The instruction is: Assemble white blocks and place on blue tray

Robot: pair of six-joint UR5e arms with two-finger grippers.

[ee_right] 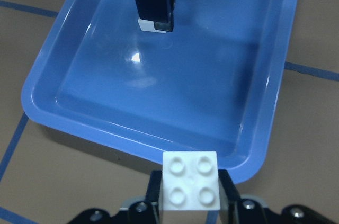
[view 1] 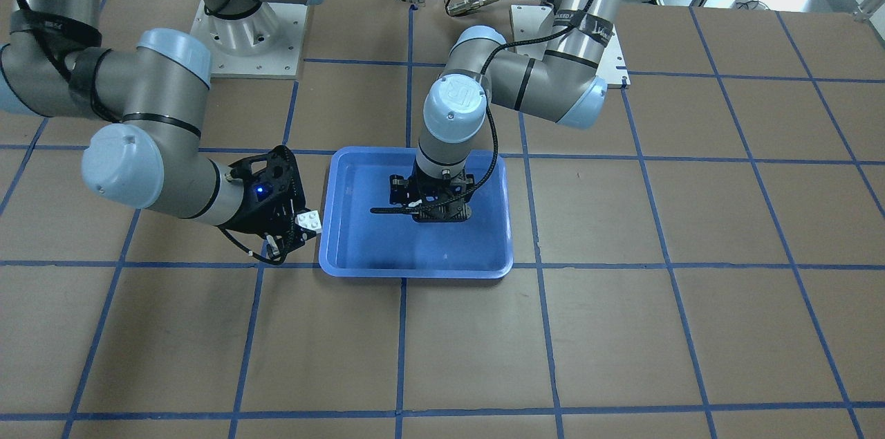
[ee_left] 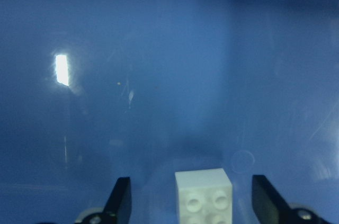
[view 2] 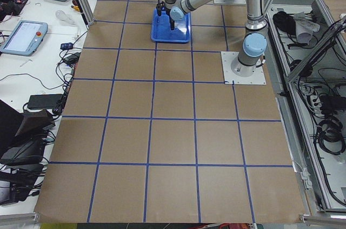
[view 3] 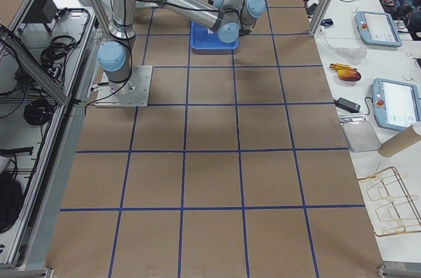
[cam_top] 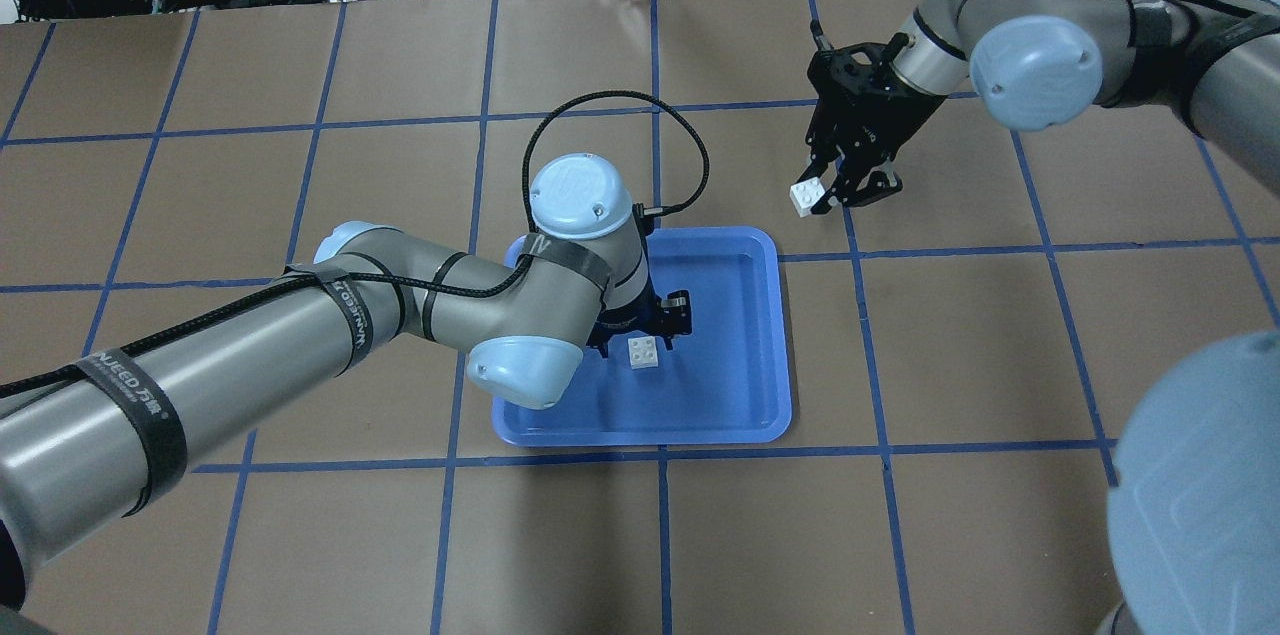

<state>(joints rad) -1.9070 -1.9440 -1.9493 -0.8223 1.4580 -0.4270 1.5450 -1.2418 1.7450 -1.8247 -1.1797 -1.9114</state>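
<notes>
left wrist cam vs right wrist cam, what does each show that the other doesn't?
Left wrist only: the left tool open, its fingers clear of the tray block on both sides, studs up. Right wrist only: the right tool shut on the held block, the blue tray rim, and the brown table around it. Both: the tray's floor and the tray block, though the right wrist view hides most of it behind the left tool.

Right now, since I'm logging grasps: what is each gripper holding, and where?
The right gripper pinches one white block by opposite side walls. The left gripper is open around the other block, not gripping.
</notes>
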